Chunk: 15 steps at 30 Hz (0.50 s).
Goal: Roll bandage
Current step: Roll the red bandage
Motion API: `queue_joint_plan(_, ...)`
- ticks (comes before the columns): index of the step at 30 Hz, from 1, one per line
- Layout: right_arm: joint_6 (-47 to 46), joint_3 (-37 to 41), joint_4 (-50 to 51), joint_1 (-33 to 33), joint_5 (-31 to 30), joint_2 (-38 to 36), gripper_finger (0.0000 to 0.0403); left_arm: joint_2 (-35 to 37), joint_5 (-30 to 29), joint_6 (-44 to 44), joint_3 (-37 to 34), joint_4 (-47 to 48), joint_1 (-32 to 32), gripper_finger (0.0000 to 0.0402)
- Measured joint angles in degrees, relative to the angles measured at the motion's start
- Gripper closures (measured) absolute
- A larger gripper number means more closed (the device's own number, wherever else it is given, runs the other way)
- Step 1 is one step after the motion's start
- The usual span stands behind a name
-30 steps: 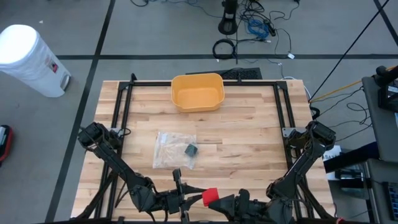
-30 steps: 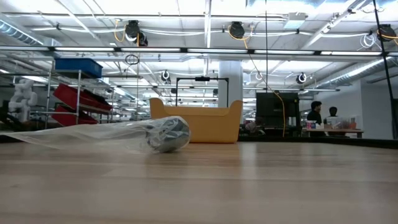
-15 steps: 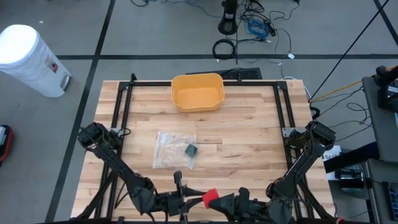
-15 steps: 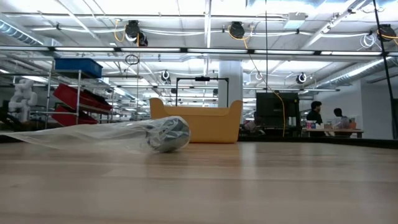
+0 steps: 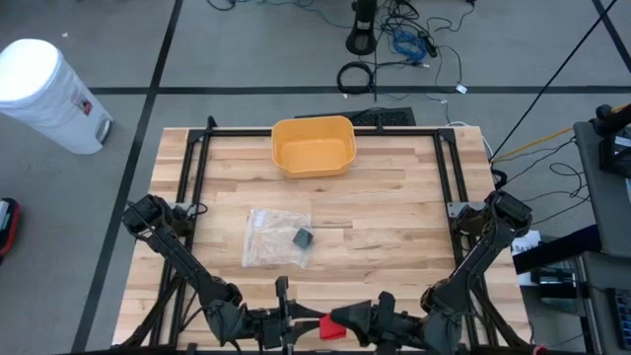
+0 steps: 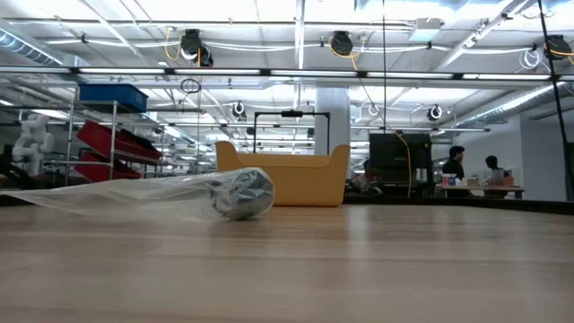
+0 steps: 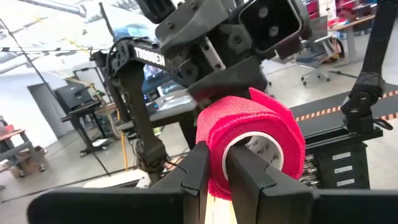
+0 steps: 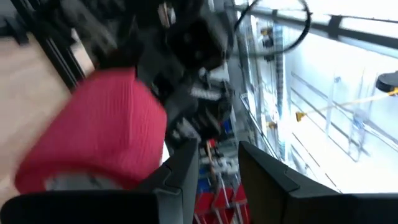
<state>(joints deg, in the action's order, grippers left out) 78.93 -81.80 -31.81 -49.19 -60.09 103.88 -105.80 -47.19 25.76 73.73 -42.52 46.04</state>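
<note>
The desk [image 5: 394, 212] is a pale wooden butcher-block top with a black metal frame [image 5: 325, 132] laid along its edges. On it, toward 12 o'clock, sits a yellow tub [image 5: 313, 146]. Near the centre, slightly toward 8 o'clock, a clear plastic bag [image 5: 271, 237] lies flat, with a small dark roll [image 5: 303, 238] inside at its 3 o'clock edge.

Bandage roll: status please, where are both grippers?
Both grippers at near table edge, left gripper meeting right gripper. Red bandage roll between them. Plastic bag mid-table, yellow bin far side, neither obstructing.
</note>
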Motion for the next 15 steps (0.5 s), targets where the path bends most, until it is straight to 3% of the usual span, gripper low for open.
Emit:
queue_joint_plan(7,2.5,0.0,-2.5,-2.4,-2.8,-0.3,0.0300,0.0,-0.5,0.0,0.0,-0.2,0.1,0.0348)
queue_joint_plan(15,-9.7,0.0,-0.5,-5.2,6.6,-1.3,0.0300,0.0,-0.9,-0.6,0.0,-0.3,-0.4,0.0348)
